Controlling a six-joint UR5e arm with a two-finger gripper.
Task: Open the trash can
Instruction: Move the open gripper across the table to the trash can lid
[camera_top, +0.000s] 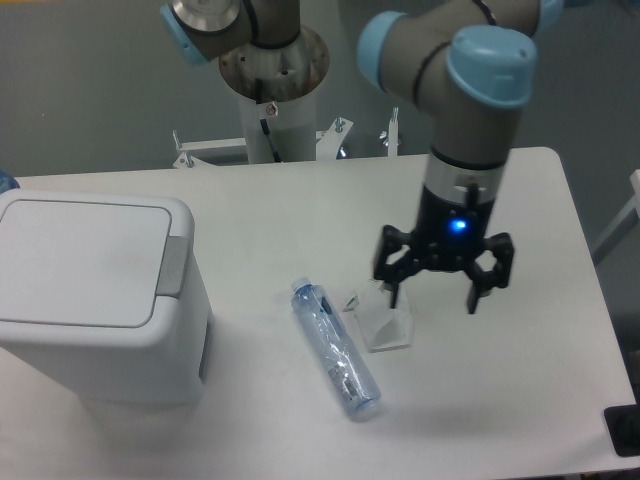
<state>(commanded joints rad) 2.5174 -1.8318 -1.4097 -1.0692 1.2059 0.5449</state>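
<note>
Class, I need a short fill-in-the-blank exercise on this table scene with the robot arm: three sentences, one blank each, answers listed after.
1. The lid of the large white boxy plastic trash can is ____.
2. The clear plastic bottle is lying on its ____.
3. The black two-finger gripper has its fingers ____, holding nothing.

Missing words: closed; side; open

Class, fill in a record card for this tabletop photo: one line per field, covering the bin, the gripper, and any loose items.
trash can: white, on the table's left side, lid shut
push tab: grey, on the lid's right edge
gripper: open, empty, above the wrapper, far right of the bin
bottle: clear plastic, lying on its side at centre
wrapper: crumpled clear plastic, just right of the bottle
table: white
</note>
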